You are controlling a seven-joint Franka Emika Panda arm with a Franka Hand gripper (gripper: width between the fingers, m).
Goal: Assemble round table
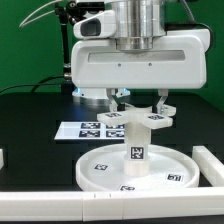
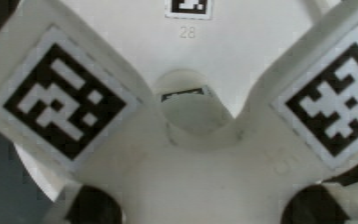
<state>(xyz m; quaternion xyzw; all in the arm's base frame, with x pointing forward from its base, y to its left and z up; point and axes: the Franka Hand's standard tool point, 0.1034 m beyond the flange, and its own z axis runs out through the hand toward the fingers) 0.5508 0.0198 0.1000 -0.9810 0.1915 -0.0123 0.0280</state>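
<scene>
The large rimmed round disc (image 1: 100, 172) lies flat on the black table. On its middle the short thick post (image 1: 136, 148) stands upright with a tag on its side. The cross-shaped four-armed piece (image 1: 137, 120) sits level on top of the post. My gripper (image 1: 139, 103) comes straight down on it and is shut on the cross-shaped piece, one finger on each side of its hub. In the wrist view two tagged arms of the cross-shaped piece (image 2: 176, 170) fill the picture, and the dark fingertips (image 2: 98, 205) press its white body at both sides of my gripper (image 2: 211, 205).
The marker board (image 1: 84, 128) lies flat behind the disc toward the exterior view's left. Long white rails run along the front edge (image 1: 45, 206), at the right (image 1: 210, 165) and at the far left (image 1: 3, 157).
</scene>
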